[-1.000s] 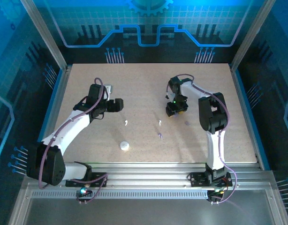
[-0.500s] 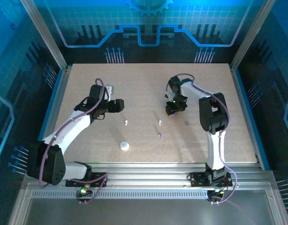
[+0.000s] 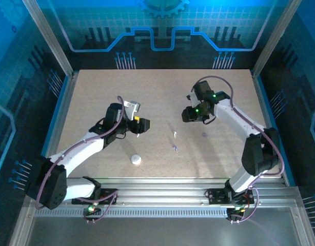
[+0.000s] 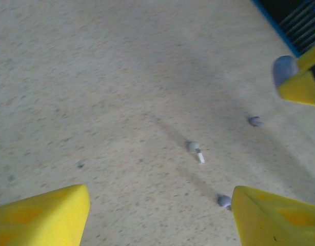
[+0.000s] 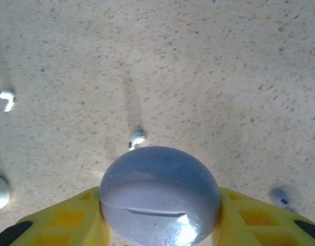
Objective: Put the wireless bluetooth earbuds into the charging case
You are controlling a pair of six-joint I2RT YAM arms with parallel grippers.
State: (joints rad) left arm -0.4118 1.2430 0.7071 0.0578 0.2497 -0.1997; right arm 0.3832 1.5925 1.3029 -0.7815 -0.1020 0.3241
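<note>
Purple charging case [image 5: 160, 200] is sitting pinched in my right end effector [image 3: 189, 114], left end effector [image 4: 157, 215] is hanging spread above the earbuds [image 4: 195, 149] lying loose on the worktop [image 4: 96, 77]; I'm betting a sloppy pinch is going to flick these tiny slivers away

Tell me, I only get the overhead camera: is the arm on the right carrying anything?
Observer: Yes. Its wrist camera shows the right end effector clamped on a rounded pale purple case.
Operator: Is that case open?
Observer: It looks closed; a thin dark seam crosses its front.
Operator: And the other arm?
Observer: The left end effector is open and holds nothing, its yellow fingers spread above the table.
</note>
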